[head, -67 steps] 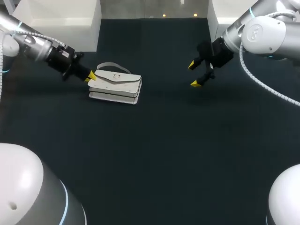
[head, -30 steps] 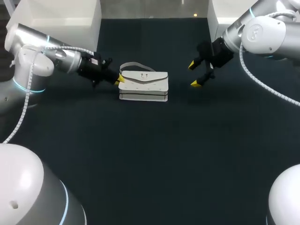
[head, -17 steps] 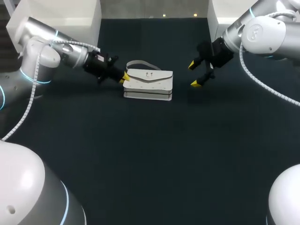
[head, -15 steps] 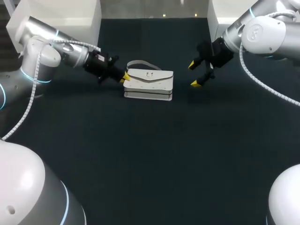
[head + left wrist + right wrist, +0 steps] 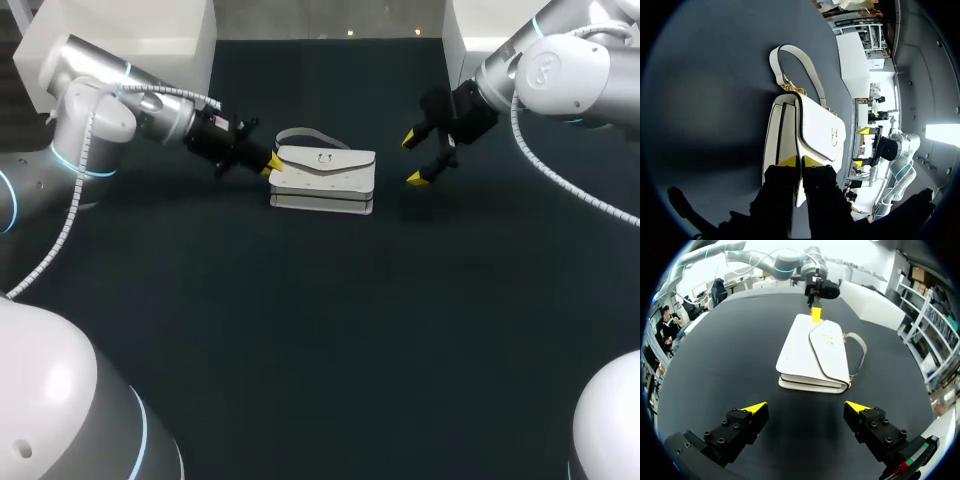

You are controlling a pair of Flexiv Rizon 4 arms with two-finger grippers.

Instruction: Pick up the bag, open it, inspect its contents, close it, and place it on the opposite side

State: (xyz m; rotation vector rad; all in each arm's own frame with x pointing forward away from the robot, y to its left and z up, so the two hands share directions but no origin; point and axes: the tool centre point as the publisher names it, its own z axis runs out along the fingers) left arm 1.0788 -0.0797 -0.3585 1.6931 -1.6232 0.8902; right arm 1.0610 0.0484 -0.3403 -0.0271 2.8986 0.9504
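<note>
The bag [image 5: 325, 180] is white and lies flat on the dark table [image 5: 320, 340], in the upper middle of the head view, flap up. Its long axis runs left to right across the frame. Its strap [image 5: 305, 134] loops out from the far long edge.

The left gripper [image 5: 272, 165] is at the bag's left short end. Its two yellow tips are drawn almost together and press against that end. In the left wrist view the bag [image 5: 815, 135] stretches straight ahead of the left gripper [image 5: 800, 161], along the line of the fingers. Whether the tips nip the flap's edge cannot be made out.

The right gripper [image 5: 415, 160] hangs in the upper right of the frame, off the bag's right short end and not touching it. Its fingers are spread wide and hold nothing. From its own wrist view the bag [image 5: 812, 355] lies ahead of the right gripper [image 5: 805, 407], end-on.

Both arms therefore sit on the bag's long axis, one at each end. The left is the nearer, already in contact, while the right would have to cross a gap to grip.

Count: one bag, one strap, one small clasp on the flap, two grippers.
</note>
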